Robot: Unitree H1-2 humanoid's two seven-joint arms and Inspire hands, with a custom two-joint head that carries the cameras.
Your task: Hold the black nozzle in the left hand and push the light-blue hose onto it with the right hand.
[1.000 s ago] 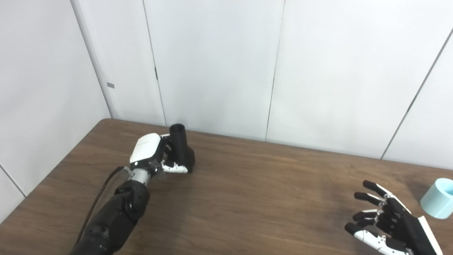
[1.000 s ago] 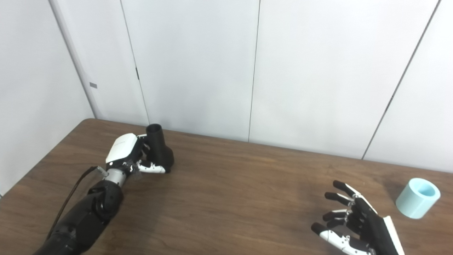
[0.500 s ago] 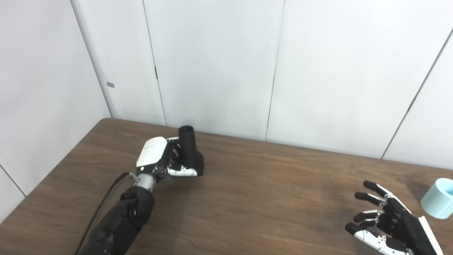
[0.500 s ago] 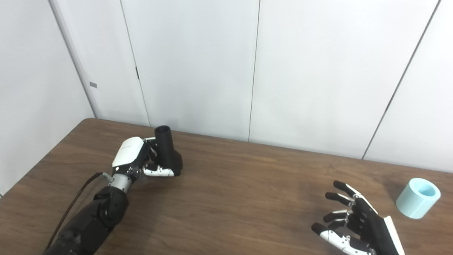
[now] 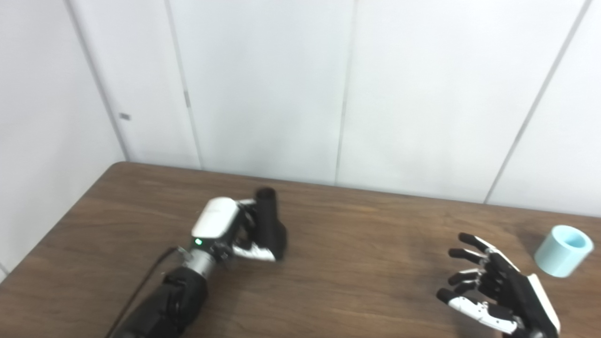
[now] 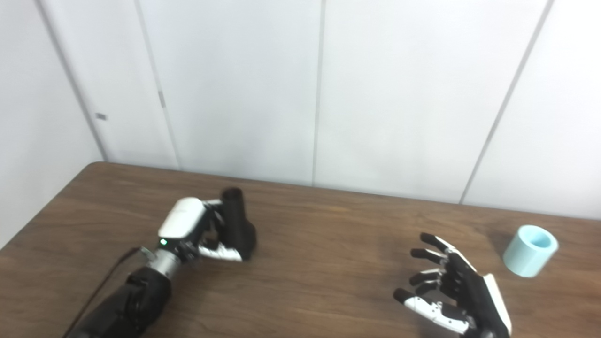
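In the left hand (image 5: 228,230) sat the black nozzle (image 5: 270,224), with the fingers wrapped around its fat lower part. The nozzle stood almost straight up, and its open round end pointed to the ceiling, just above the hand. Its bottom looked to be on or very near the brown desk (image 5: 347,234); I could not tell which.

Far off to that hand's right was the right hand (image 6: 453,293). It held nothing. Its fingers were spread wide and a little curled, and its palm faced toward the other hand. Just past it, on its far right side, the light-blue hose (image 6: 530,250) stood on the desk. It was a short, fat tube, standing upright so its open end faced up. The right hand was near it but not touching it.

So the first part looked done: the nozzle was held. The hose had not been picked up yet, and it had not been pushed onto the nozzle.
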